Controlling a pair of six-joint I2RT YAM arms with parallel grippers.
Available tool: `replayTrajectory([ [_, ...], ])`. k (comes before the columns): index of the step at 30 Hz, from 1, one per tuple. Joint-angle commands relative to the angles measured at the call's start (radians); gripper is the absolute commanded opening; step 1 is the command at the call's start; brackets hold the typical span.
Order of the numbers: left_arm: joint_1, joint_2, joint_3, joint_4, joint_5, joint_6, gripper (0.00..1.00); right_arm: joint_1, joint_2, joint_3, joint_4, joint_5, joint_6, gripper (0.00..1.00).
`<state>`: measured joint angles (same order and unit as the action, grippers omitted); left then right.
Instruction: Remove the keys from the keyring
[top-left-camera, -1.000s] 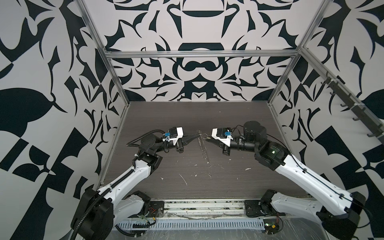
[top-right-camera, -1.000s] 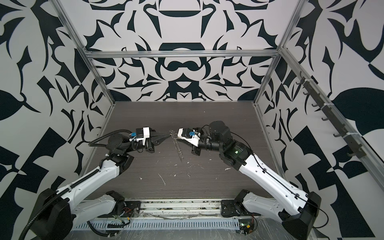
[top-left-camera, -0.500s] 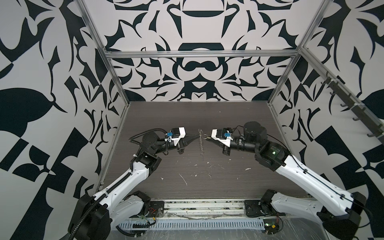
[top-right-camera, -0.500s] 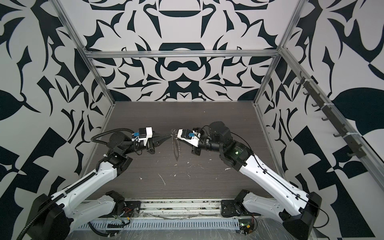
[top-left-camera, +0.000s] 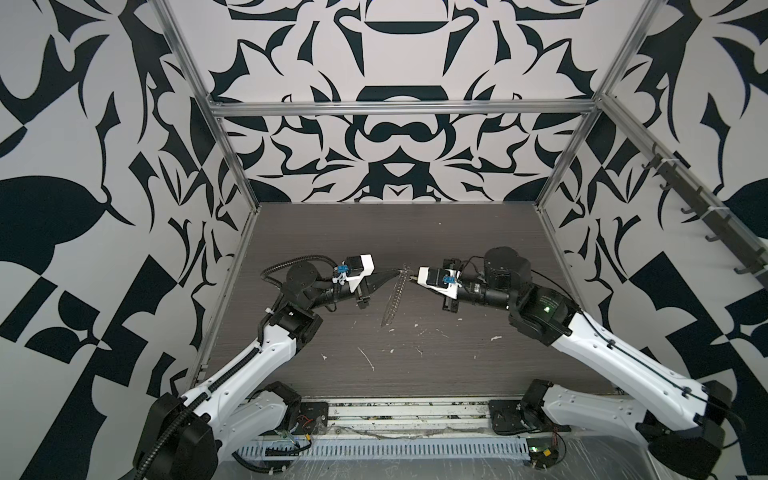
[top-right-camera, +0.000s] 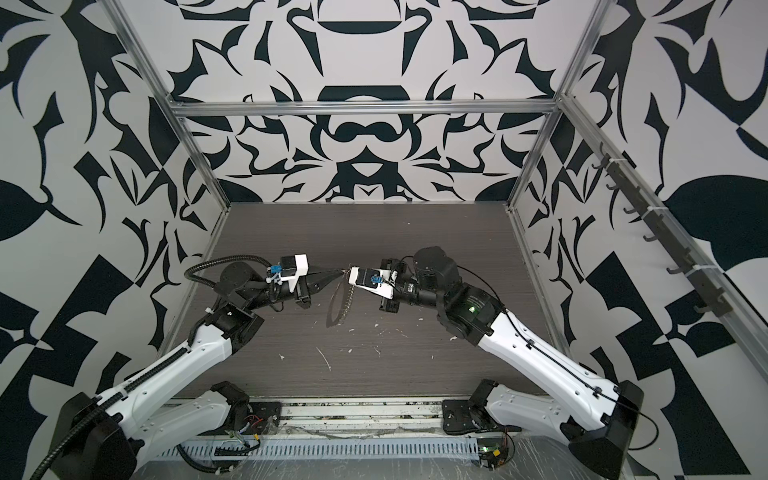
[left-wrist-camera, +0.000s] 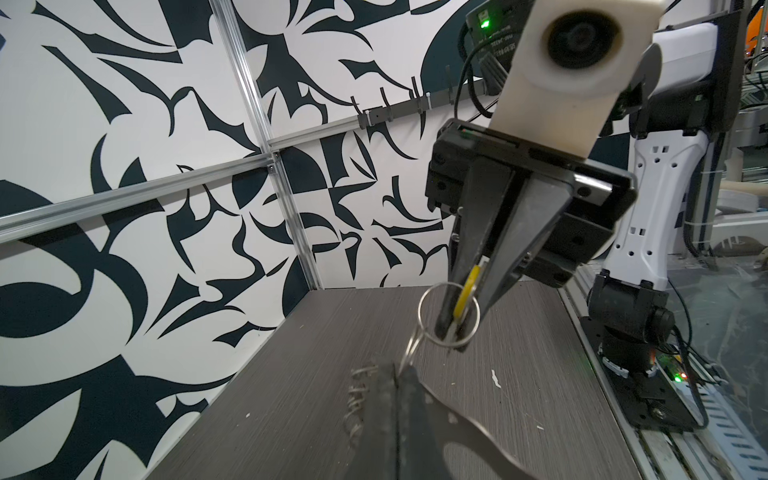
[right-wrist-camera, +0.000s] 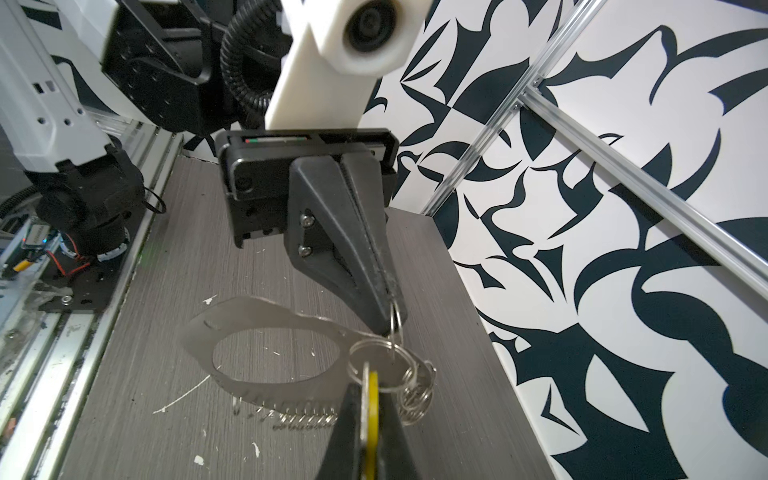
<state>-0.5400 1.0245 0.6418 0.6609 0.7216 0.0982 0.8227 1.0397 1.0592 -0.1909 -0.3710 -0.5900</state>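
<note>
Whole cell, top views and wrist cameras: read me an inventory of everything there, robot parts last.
keys: one, yellow tag with silvery blade, clamped in the right gripper, a silvery ring around it.
keyring: one, pale-grey flat hoop with silvery split rings, hanging below the gripper tips.
small rings: a row, silvery, hanging off the keyring.
table: one, dark grey wood grain.
flecks: several, white, scattered on the near table.
walls: three, black-and-white pattern, around the table.
hook rail: one, dark, on the right wall.
left gripper: one, black, shut on a ring of the keyring.
right gripper: one, black, shut on the keys.
</note>
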Motion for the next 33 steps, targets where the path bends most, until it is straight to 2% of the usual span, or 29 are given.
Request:
replayTrajectory([
  [1,0.021,-0.008,0.005,-0.016,-0.139,0.0,0.0,0.038,-0.044,0.043,0.018,-0.051,-0.054,0.0],
  [8,0.02,-0.004,-0.005,0.005,-0.148,-0.003,0.0,0.092,-0.041,0.026,0.022,-0.016,-0.113,0.0],
  [15,0.005,0.003,0.016,-0.036,-0.153,0.021,0.0,0.12,-0.021,0.04,0.025,0.014,-0.122,0.0],
  [20,0.0,0.002,0.049,-0.127,-0.13,0.046,0.0,0.121,0.021,0.199,-0.205,0.046,-0.198,0.0],
  [25,0.0,-0.004,0.074,-0.192,-0.155,0.066,0.0,0.121,0.111,0.403,-0.468,0.084,-0.2,0.0],
  [33,-0.033,-0.001,0.073,-0.206,-0.225,0.075,0.0,0.12,0.221,0.531,-0.558,0.056,-0.07,0.0],
])
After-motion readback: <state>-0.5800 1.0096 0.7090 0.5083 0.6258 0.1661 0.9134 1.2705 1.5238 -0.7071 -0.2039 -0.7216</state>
